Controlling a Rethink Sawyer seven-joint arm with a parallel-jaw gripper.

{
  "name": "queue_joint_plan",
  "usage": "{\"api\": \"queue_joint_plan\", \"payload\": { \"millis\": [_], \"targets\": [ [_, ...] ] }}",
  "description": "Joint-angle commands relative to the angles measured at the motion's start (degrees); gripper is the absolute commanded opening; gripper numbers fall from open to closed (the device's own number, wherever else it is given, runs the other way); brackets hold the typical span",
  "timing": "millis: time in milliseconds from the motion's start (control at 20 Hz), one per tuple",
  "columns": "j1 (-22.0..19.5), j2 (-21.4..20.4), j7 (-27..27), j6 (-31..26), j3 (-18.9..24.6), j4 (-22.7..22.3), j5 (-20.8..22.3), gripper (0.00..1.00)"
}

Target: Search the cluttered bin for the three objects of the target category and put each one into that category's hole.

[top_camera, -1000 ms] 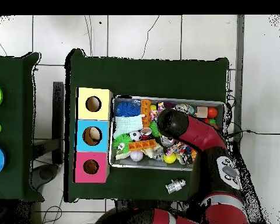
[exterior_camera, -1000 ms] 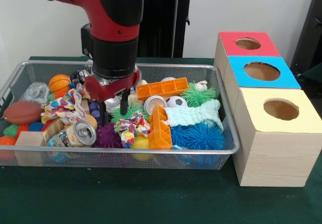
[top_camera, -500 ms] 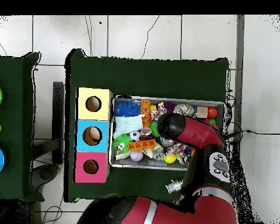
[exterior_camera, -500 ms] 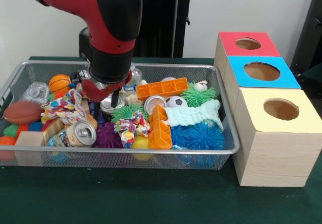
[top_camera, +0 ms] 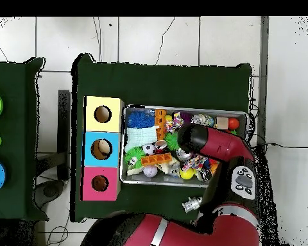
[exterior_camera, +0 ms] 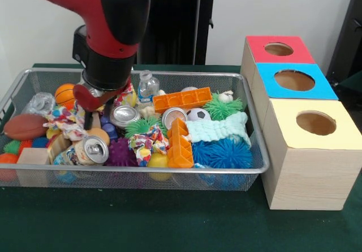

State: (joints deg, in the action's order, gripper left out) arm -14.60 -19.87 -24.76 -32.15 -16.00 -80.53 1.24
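Observation:
The wire mesh bin [exterior_camera: 141,171] is packed with toys. My gripper [exterior_camera: 97,116] hangs low over the bin's left part, open with nothing between its fingers, just above a patterned cloth toy [exterior_camera: 67,122]. A silver can [exterior_camera: 124,116] lies right beside it, a second can [exterior_camera: 172,117] is at mid-bin and a third [exterior_camera: 93,149] at the front. A small water bottle [exterior_camera: 148,86] stands behind them. In the overhead view the arm [top_camera: 211,144] covers the gripper and the middle of the bin [top_camera: 182,107].
Three boxes stand beside the bin, each with a top hole: red [exterior_camera: 278,49], blue [exterior_camera: 294,80], yellow [exterior_camera: 315,123]. Orange bricks [exterior_camera: 182,99], blue spiky balls [exterior_camera: 223,153], a soccer ball [exterior_camera: 198,114] and a brown football [exterior_camera: 25,126] crowd the bin. A small metallic object [top_camera: 192,204] lies outside it.
In the front view the arm has swung left from mid-bin to the left part, uncovering the silver can beside it. The gripper stayed open and empty.

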Motion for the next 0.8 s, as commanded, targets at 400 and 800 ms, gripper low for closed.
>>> {"api": "queue_joint_plan", "payload": {
  "millis": [400, 800],
  "targets": [
    [1.23, 5.69, -11.13, -4.85, -3.39, 9.70, 4.65, 1.00],
    [2.60, 7.90, -12.10, -7.26, -6.30, 13.08, 4.08, 1.00]
  ]
}}
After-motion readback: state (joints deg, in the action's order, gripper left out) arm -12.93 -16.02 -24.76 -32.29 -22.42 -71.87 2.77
